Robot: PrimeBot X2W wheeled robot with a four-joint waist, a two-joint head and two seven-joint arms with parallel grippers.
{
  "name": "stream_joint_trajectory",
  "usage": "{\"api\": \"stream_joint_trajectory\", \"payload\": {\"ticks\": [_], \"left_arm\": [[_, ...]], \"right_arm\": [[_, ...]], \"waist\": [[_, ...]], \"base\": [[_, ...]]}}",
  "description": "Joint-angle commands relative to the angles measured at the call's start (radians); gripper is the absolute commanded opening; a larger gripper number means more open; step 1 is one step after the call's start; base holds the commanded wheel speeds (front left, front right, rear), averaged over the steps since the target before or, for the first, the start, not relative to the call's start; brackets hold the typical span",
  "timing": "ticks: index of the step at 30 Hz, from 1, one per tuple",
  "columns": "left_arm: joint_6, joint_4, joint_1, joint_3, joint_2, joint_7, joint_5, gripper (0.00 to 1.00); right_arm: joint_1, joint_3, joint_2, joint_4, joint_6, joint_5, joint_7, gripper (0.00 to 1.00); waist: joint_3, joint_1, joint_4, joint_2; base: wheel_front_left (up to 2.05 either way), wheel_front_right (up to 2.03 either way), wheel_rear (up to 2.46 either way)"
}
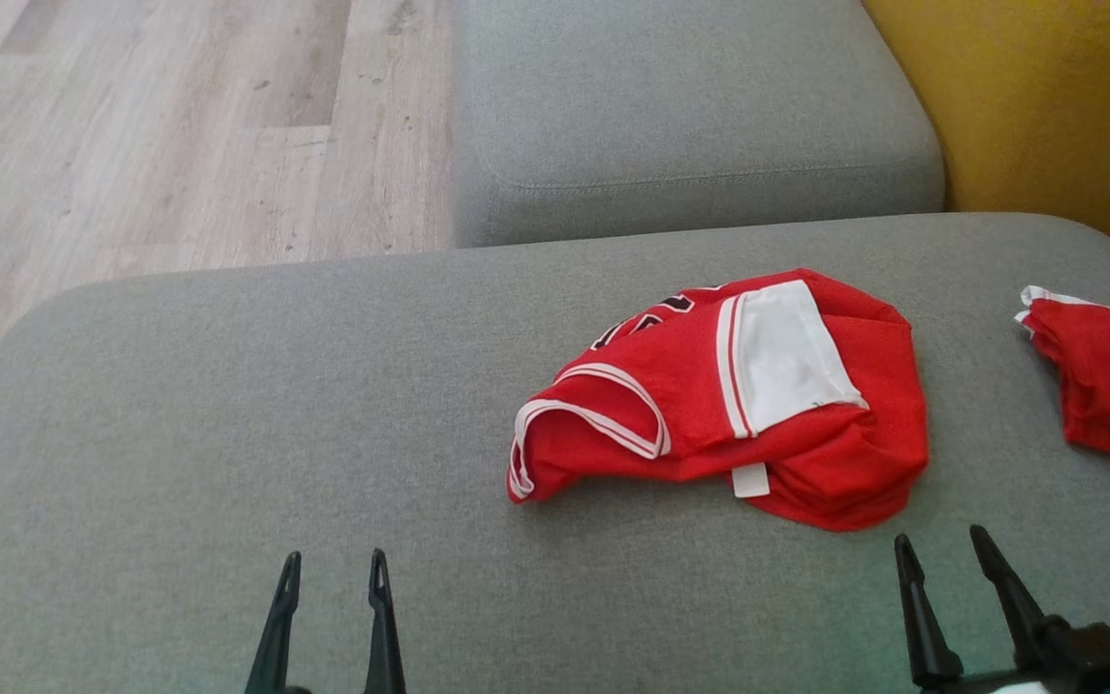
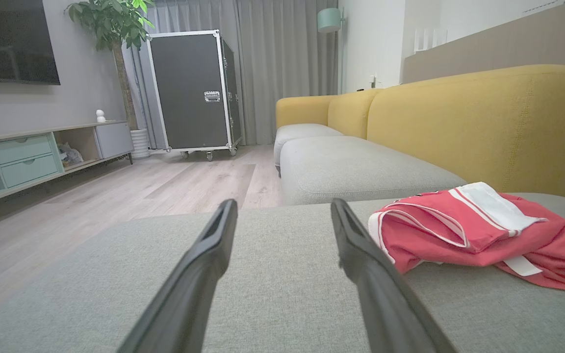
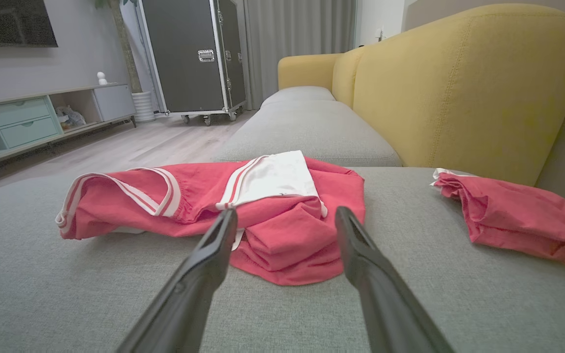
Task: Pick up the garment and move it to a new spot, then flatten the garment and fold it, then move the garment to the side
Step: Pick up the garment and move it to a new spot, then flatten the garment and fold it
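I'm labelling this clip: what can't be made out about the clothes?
Dark print on the crumpled red-and-white jersey: head view, folded under its own cloth, unreadable.
Second red cloth piece: head view, cut off by the right edge.
Jersey's small white tag: head view, too small to read.

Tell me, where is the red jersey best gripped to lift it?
Probably the striped armhole at the left end of the jersey: its rim stands up from the cushion as a loop. Come from the left with the open left tool.
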Motion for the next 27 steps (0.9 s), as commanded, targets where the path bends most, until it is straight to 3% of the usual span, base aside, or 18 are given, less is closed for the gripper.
{"api": "stream_joint_trajectory", "payload": {"ticks": [1,27], "left_arm": [[0.000,-0.036,-0.036,0.034,-0.006,-0.008,0.008,1.00],[-0.012,-0.009,-0.017,0.049,-0.006,-0.008,0.006,1.00]], "right_arm": [[-0.028,0.023,-0.008,-0.030,-0.001,-0.011,-0.004,1.00],[-0.045,0.033,-0.010,-0.032,-0.001,-0.012,-0.004,1.00]], "waist": [[-0.001,0.0001,0.003,-0.0001],[-0.004,0.0001,0.017,-0.0001]], "base": [[0.00,0.00,0.00],[0.00,0.00,0.00]]}}
